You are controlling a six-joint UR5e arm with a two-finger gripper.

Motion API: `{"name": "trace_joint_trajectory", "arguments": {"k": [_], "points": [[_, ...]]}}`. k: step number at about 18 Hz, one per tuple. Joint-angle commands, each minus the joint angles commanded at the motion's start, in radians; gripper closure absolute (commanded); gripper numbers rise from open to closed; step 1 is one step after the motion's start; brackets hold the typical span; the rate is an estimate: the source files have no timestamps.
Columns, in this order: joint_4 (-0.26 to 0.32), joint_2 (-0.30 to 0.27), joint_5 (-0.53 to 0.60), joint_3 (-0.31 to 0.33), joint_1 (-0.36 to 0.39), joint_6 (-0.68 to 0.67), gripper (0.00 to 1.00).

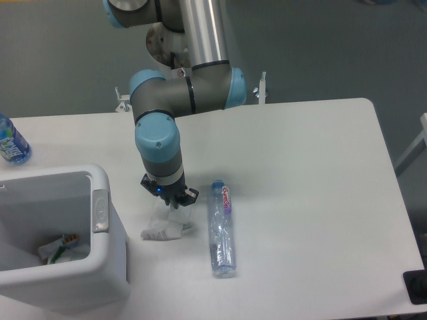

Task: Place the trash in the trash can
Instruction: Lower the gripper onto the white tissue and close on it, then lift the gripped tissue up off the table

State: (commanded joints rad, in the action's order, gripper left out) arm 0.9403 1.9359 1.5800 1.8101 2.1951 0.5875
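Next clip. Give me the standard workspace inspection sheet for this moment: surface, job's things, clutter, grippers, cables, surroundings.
Surface: white table, no spills seen.
Job's things: crumpled white wrapper on the table just right of the trash can; clear bottle with pink lettering lying on its side right of the wrapper, apart from it. Trash can at the front left, some litter already inside.
Clutter: blue-label bottle at the table's left edge.
Grippers: gripper pointing down at the wrapper's top; whether the jaws are closed on it cannot be told.
Cables: nothing seen.
Surroundings: grey floor; metal brackets at the table's far edge.
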Motion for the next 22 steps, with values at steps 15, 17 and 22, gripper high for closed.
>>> {"name": "trace_joint_trajectory", "arguments": {"k": [15, 17, 22], "points": [[0.014, -0.161, -0.023, -0.076, 0.092, -0.006, 1.0], [0.014, -0.19, -0.061, -0.113, 0.126, -0.008, 1.0], [0.012, -0.227, -0.27, -0.221, 0.251, -0.081, 1.0]]}}
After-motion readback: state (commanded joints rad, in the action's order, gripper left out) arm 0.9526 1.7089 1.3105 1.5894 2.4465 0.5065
